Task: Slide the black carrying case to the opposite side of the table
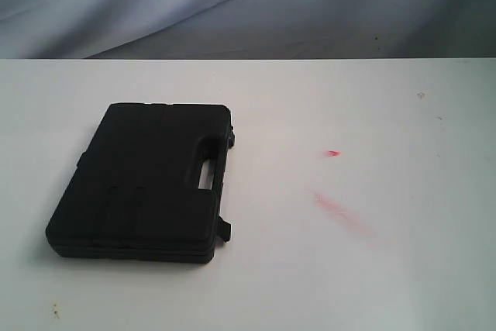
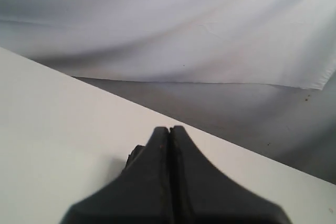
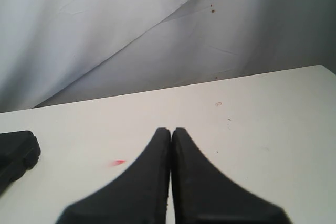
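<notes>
Black case (image 1: 147,180) lies flat on the left part of the white table (image 1: 372,269), apart from the red smears (image 1: 337,211), while the left gripper (image 2: 169,129) and right gripper (image 3: 171,130) are both squeezed closed, holding nothing.

Pale grey-white cloth backdrop (image 1: 248,5) hangs behind, loosely draped, soft diagonal folds, darker toward right; light even, diffuse.
</notes>
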You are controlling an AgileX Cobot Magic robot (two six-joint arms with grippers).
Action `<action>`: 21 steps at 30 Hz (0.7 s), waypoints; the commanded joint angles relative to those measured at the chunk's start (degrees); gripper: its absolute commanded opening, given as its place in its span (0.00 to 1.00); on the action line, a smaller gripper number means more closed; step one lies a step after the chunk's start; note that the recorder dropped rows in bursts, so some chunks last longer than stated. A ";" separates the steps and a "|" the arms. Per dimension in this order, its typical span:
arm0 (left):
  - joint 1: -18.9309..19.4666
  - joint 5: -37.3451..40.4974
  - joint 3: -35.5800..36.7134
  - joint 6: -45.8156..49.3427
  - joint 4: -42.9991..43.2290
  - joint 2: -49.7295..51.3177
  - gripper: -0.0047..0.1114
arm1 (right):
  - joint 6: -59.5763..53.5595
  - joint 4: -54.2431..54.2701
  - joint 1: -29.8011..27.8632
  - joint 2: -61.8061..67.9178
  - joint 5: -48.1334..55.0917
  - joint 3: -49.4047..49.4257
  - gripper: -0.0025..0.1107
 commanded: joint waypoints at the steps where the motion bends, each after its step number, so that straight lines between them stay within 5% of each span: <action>1: -0.32 4.00 -6.77 10.80 -7.18 5.05 0.04 | -0.31 0.00 -0.42 -0.15 -0.06 0.21 0.02; 7: -0.55 13.54 -16.23 24.63 -15.19 14.54 0.04 | -0.31 0.00 -0.42 -0.15 -0.06 0.21 0.02; 12: -4.98 17.75 -22.78 35.08 -20.65 23.65 0.04 | -0.31 0.00 -0.42 -0.15 -0.06 0.21 0.02; 21: -9.93 26.65 -32.38 34.86 -20.54 39.57 0.04 | -0.31 0.00 -0.42 -0.15 -0.06 0.21 0.02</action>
